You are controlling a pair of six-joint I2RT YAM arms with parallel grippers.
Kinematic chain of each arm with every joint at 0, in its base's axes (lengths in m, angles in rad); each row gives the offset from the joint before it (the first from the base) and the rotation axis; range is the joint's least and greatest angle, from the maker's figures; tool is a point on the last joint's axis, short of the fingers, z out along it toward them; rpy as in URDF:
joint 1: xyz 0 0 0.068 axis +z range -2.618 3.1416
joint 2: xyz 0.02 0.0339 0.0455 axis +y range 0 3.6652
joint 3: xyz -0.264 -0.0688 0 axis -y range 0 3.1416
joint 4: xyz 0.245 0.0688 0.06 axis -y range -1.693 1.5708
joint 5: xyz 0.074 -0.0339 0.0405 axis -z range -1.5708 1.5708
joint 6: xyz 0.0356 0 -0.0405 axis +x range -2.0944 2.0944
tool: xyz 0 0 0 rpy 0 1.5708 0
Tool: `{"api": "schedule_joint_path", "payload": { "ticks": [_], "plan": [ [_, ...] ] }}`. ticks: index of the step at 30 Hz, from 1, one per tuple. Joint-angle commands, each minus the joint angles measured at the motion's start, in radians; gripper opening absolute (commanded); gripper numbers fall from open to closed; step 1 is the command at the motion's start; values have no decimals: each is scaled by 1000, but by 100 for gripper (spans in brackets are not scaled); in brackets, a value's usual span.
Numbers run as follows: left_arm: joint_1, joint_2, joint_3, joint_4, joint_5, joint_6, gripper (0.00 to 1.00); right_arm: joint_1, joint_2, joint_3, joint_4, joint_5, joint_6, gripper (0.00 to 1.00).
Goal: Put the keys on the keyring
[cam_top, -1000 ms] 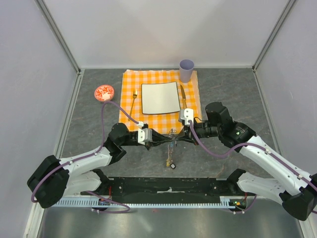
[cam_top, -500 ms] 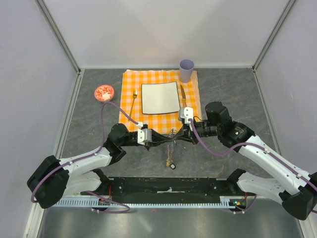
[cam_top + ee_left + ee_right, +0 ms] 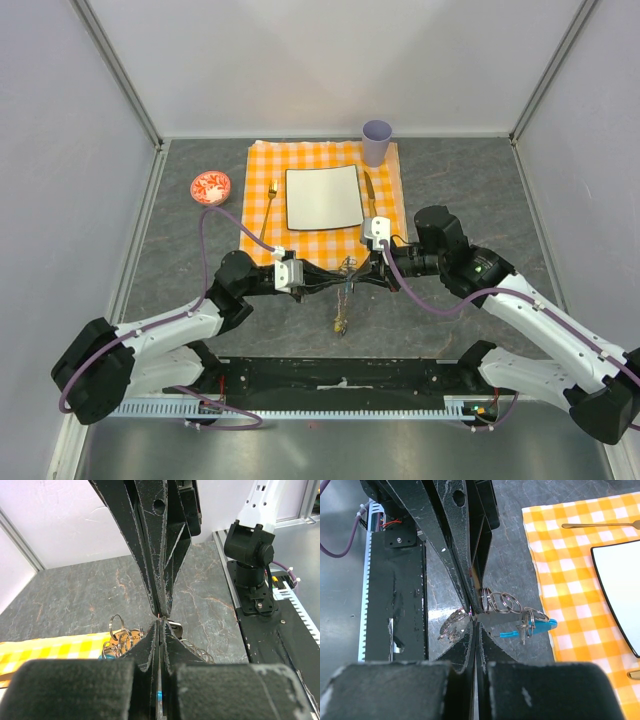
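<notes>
Two tight-shut grippers meet tip to tip: left gripper and right gripper pinch the keyring just off the cloth's near edge. Keys, I think, dangle beside it.

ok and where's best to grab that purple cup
Probably around its side wall, just below the rim, coming in level from the right. The purple cup stands upright and open-topped at the checked cloth's far right corner, with the knife and plate on its near left, so that side is crowded.
</notes>
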Motion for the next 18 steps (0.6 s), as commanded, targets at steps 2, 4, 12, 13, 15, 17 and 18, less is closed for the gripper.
{"api": "schedule_joint_path", "payload": {
  "ticks": [2, 4, 12, 13, 15, 17, 18],
  "plan": [
    [-1, -16, 7, 110, -19, -18, 2, 2, -11, -6, 21, -35, 7, 0],
    [-1, -17, 4, 118, -24, -21, 2, 1, -9, -12, 37, -41, 16, 0],
    [-3, -6, -8, 188, -10, -62, 2, 1, -9, -46, 126, -52, 67, 0],
    [-1, -8, -10, 188, -11, -61, 2, 2, -12, -47, 127, -43, 67, 0],
    [-3, -14, -16, 188, -28, -54, 2, 2, -15, -47, 112, -2, 61, 0],
    [-1, -32, -29, 184, -50, -39, 2, 1, -23, -42, 86, 21, 49, 0],
    [-3, -38, -31, 176, -71, -31, 2, 2, -23, -39, 64, 44, 39, 0]
  ]
}}
